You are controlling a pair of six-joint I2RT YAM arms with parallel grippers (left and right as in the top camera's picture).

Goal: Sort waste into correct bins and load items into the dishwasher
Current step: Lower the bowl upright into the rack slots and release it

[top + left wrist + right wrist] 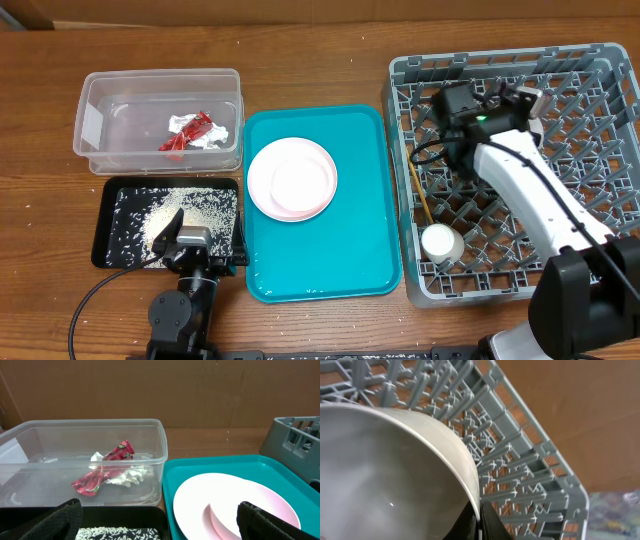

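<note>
Two grippers in view. Right gripper (479,524) clamped on rim of white bowl (385,475), over dish rack (600,60) at table's 3 o'clock. Left gripper (160,516) spread wide, holding nothing, at black tray (108,250), 8 o'clock, food scraps (170,215) inside. Red wrapper (188,133) and silver foil in clear tub (100,100), 10 o'clock. Plate (292,178) on teal tray (350,250), centre. Cup (440,243) at rack's 7 o'clock corner, chopsticks (421,195) along its 9 o'clock side.
</note>
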